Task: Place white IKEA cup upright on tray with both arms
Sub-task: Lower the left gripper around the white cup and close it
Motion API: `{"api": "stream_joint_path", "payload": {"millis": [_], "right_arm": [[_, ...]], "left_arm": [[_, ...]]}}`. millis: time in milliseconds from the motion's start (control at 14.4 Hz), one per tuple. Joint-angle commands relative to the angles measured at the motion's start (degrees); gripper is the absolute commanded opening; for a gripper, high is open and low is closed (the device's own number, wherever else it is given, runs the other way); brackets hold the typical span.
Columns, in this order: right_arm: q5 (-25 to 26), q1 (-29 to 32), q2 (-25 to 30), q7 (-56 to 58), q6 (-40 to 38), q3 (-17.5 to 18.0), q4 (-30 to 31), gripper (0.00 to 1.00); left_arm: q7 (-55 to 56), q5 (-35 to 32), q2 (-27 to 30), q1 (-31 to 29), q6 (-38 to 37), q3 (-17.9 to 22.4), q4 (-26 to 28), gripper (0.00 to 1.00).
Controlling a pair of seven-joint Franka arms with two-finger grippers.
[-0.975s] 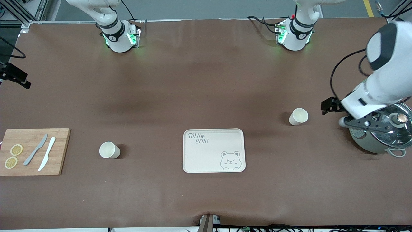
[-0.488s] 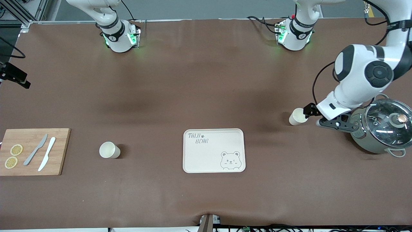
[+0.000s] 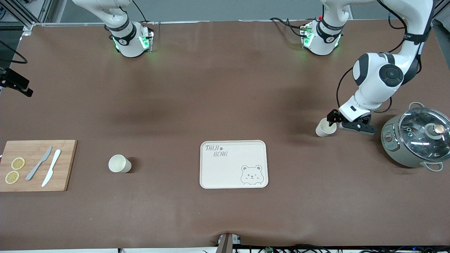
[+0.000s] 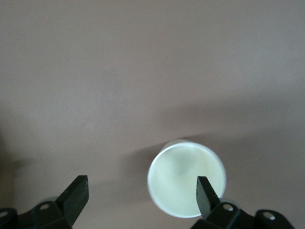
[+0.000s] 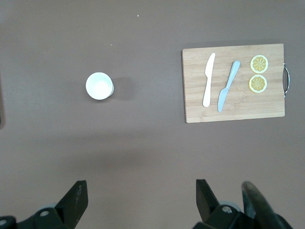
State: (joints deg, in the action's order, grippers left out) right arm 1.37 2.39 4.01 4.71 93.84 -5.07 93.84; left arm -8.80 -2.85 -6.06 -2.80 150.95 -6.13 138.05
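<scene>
I see a brown worktop (image 3: 211,88), a cream tray (image 3: 232,168) with grey lettering and a grey bear face, two white cups (image 3: 325,128) (image 3: 119,164), a tan wooden board (image 3: 35,154) with yellow lemon slices (image 3: 18,163), one grey knife (image 3: 38,163), one white knife (image 3: 51,167), and a grey-green pot (image 3: 415,140).

table (image 3: 218,88) | tray (image 3: 233,164) | 2 cups (image 3: 326,127) (image 3: 119,163) | cutting board (image 3: 35,165) | pot (image 3: 415,137)

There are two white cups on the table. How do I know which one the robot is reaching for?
Find the big grey pot with the glass lid at the left arm's end of the table. Beside it, toward the tray, stands a white cup with its mouth up. Unlike the other cup near the cutting board, this one has the left gripper, open, right over its rim.
</scene>
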Motion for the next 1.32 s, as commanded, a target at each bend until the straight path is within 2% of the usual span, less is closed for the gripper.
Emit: {"api": "stream_joint_path", "payload": {"millis": [0, 905, 1114, 1254], "right_arm": [[-0.7, 0.8, -0.8, -0.8, -0.5, 0.6, -1.3, 1.00], [-1.4, 0.8, -3.5, -0.8, 0.0, 0.9, -2.8, 1.00], [-5.9, 1.2, -5.7, -0.8, 0.5, 0.7, -2.8, 1.00], [-5.8, 0.3, -7.3, -0.7, 1.2, 0.7, -2.4, 1.00]], "left_arm": [[-3.0, -0.1, 0.8, -3.2, 1.9, -0.3, 2.0, 1.00], [-2.6, 0.0, -4.3, -3.2, 11.6, -0.5, 4.0, 1.00], [-1.5, 0.1, -5.7, -3.0, 14.3, -0.6, 4.4, 1.00], [1.3, 0.1, -6.2, -2.0, 14.5, -0.9, 4.4, 1.00]]}}
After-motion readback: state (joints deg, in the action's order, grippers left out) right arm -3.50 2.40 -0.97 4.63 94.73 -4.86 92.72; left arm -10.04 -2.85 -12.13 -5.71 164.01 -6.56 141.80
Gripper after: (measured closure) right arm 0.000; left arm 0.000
